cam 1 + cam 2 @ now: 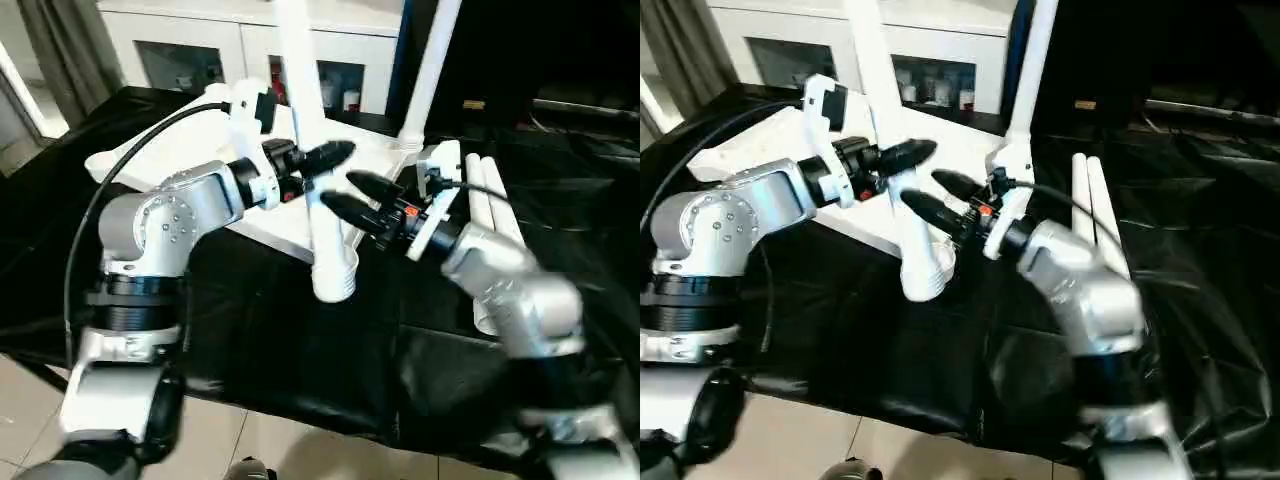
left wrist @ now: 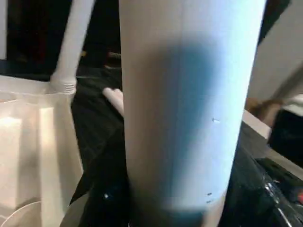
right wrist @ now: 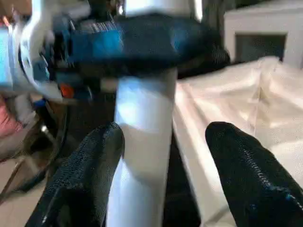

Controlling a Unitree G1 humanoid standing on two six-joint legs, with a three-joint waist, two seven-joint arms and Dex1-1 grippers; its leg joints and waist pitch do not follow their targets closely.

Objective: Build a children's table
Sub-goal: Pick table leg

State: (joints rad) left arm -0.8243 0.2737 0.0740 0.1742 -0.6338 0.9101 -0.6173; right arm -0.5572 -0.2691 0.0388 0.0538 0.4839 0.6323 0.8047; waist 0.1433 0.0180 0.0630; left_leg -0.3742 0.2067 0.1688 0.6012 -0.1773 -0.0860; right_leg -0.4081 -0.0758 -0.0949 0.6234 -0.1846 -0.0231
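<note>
The white tabletop (image 1: 140, 155) lies underside up on the black-covered table. One white leg (image 1: 430, 70) stands upright in its far corner socket. A second leg (image 1: 298, 70) is held nearly upright over the tabletop's near edge, its wide end (image 1: 335, 278) hanging lowest. My left gripper (image 1: 322, 160) is shut on this leg from the left. Just below it, my right gripper (image 1: 337, 190) is open, its fingers (image 3: 92, 161) on either side of the same leg (image 3: 142, 142). Two more legs (image 1: 490, 200) lie side by side on the right.
A white glass-door cabinet (image 1: 200, 50) stands behind the table. Black cloth (image 1: 300, 360) covers the work surface to its near edge, with tiled floor (image 1: 30, 400) below. A black cable (image 1: 110, 190) loops from my left arm.
</note>
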